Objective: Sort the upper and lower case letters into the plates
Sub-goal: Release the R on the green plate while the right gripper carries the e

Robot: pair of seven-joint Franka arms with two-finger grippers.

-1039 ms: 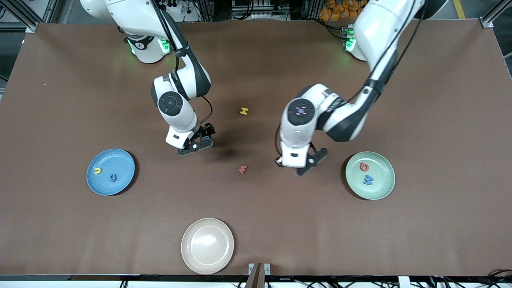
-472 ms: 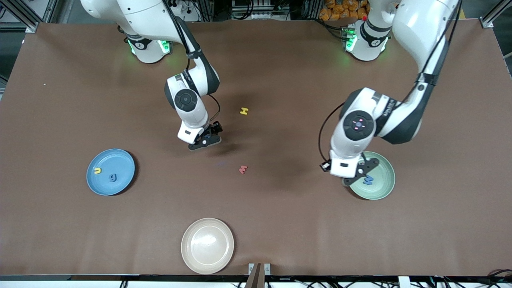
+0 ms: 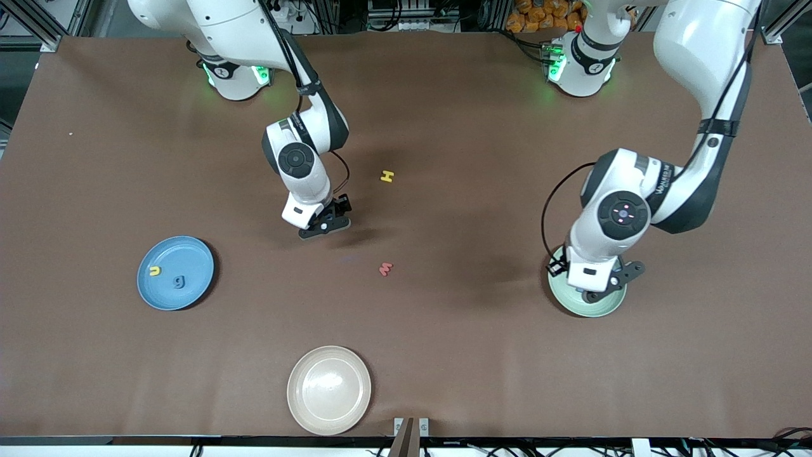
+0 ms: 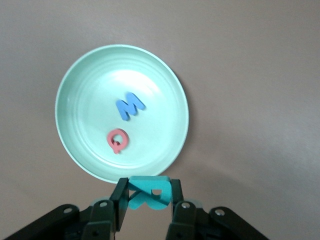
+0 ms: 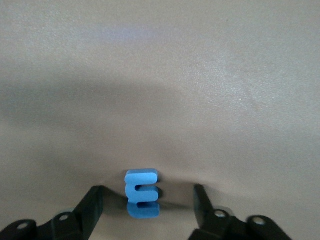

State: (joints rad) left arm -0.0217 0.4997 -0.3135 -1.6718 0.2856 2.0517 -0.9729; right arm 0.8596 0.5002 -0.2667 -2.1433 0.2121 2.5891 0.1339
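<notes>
My left gripper (image 4: 148,189) is shut on a teal R (image 4: 150,198) and hangs over the edge of the mint green plate (image 4: 90,90), which holds a blue W (image 4: 129,106) and a red Q (image 4: 118,140). From the front, this gripper (image 3: 599,289) covers most of that plate (image 3: 571,306). My right gripper (image 5: 148,196) is low at mid-table, open, with a blue m (image 5: 142,186) on the table between its fingers, untouched. The light blue plate (image 3: 190,254) holds a yellow u (image 3: 155,271) and a blue g (image 3: 180,280). A yellow H (image 3: 387,176) and a red w (image 3: 386,270) lie loose.
A beige plate (image 3: 329,390) sits near the table's front edge, nearer to the front camera than the red w. The brown tabletop (image 3: 444,355) stretches bare between the plates.
The left arm carried the teal R from mid-table to over the mint green plate. The right arm shifted slightly toward the left arm's end, then came down around the blue m and began to close.
</notes>
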